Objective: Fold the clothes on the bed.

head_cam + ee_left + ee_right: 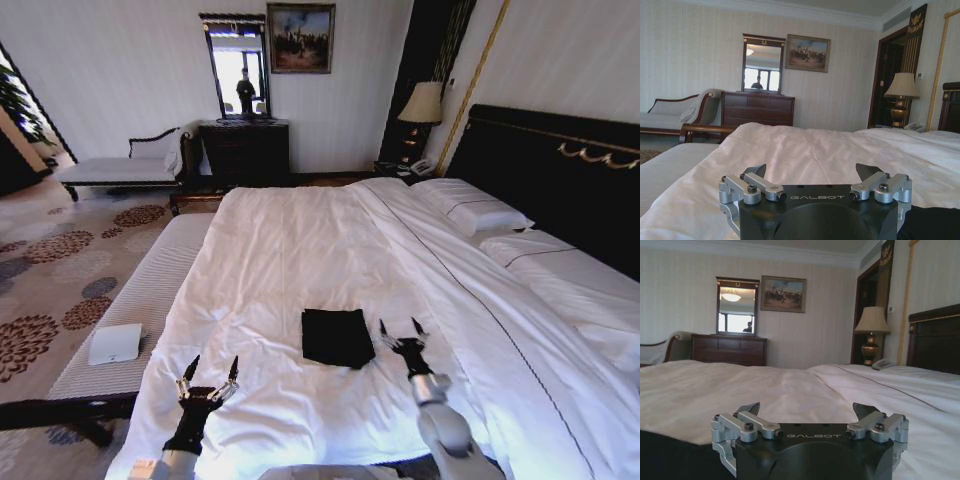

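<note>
The clothes (337,336) lie as a black folded rectangle on the white bed (290,260), near its foot. My right gripper (401,326) hovers open just right of the fabric's near corner, nothing between its fingers. My left gripper (212,367) is open too, well to the left of the clothes and closer to the bed's foot edge. A dark strip of the clothes (935,222) shows beside the left gripper (812,171) in the left wrist view, and the clothes (675,455) also show beside the right gripper (806,408) in the right wrist view.
A pale striped bench (140,300) runs along the bed's left side with a small white box (116,343) on it. Pillows (480,212) and a dark headboard (560,170) are on the right. A dresser (245,150), chaise (125,165) and lamp (422,105) stand at the far wall.
</note>
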You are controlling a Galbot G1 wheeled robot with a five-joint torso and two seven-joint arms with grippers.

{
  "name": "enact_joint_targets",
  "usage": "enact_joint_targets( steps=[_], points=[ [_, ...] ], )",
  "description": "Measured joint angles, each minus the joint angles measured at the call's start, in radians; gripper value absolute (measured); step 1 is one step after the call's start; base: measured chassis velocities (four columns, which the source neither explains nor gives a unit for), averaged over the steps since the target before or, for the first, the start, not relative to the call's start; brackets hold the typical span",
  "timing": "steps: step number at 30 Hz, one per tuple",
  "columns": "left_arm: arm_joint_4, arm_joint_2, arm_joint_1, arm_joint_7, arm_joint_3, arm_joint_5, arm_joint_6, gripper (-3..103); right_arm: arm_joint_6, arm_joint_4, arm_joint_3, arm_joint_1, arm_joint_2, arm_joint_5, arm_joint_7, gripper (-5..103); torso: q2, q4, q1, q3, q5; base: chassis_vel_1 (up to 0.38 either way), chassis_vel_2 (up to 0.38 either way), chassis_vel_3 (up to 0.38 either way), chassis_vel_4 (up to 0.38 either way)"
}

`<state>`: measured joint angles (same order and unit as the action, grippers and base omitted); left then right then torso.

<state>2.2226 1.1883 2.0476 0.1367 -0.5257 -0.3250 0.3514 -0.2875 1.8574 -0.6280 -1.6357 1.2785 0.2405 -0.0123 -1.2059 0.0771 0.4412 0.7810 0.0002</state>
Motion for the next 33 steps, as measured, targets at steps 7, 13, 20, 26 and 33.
enact_joint_targets(
  steps=[7, 13, 20, 26, 33],
  points=[
    [0.0, 0.0, 0.0, 0.0, 0.0, 0.0, 0.0, 100, -0.084, 0.012, -0.1, -0.138, 0.012, 0.052, 0.041, 100, 0.0, 0.0001, 0.0, 0.0, -0.0001, 0.0, 0.0, 0.0, 0.0],
    [0.0, 0.0, 0.0, 0.0, 0.0, 0.0, 0.0, 100, -0.108, 0.0, -0.147, -0.172, 0.01, 0.078, 0.048, 100, 0.0, 0.0001, 0.0, 0.0, -0.0002, 0.0, 0.0, 0.0, 0.0],
    [0.0, 0.0, 0.0, 0.0, 0.0, 0.0, 0.0, 100, -0.107, -0.002, -0.148, -0.172, 0.009, 0.083, 0.047, 100, 0.0, -0.0001, 0.0, 0.0, -0.0002, 0.0, 0.0, 0.0, 0.0],
    [0.0, 0.0, 0.0, 0.0, 0.0, 0.0, 0.0, 100, -0.105, -0.003, -0.146, -0.17, 0.009, 0.083, 0.045, 100, 0.0, -0.0001, 0.0, 0.0, -0.0002, 0.0, 0.0, 0.0, 0.0],
    [0.0, 0.0, 0.0, 0.0, 0.0, 0.0, 0.0, 100, -0.104, -0.004, -0.144, -0.168, 0.009, 0.083, 0.044, 100, 0.0, -0.0001, 0.0, 0.0, -0.0002, 0.0, 0.0, 0.0, 0.0]
  ],
)
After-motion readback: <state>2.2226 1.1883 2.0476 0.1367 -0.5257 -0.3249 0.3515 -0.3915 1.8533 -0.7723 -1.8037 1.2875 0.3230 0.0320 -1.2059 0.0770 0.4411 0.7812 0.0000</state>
